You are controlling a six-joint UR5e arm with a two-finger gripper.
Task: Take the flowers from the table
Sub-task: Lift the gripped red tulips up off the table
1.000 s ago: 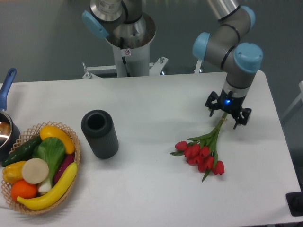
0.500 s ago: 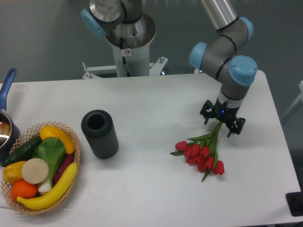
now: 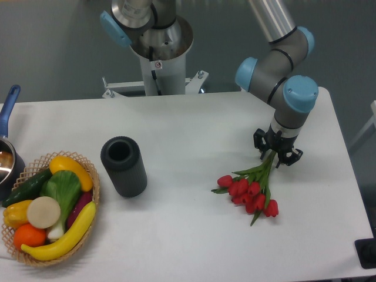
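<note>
Overhead, black two-fingered hand (image 3: 276, 153) astride thin green-stemmed flowers (image 3: 251, 190).

White table (image 3: 188, 126), flowers (image 3: 251, 188), dark cylinder (image 3: 123, 166), produce basket (image 3: 50, 208), pot (image 3: 7, 158) at left edge

Red blooms, green stems on flowers (image 3: 251, 191). White table (image 3: 194, 129). Black gripper (image 3: 276, 154); grey arm (image 3: 276, 50) with light-blue joint caps. Dark grey cylinder (image 3: 123, 165). Tan woven basket (image 3: 93, 176) with yellow, green, orange, pale, purple produce. Blue pan handle (image 3: 8, 106).
</note>
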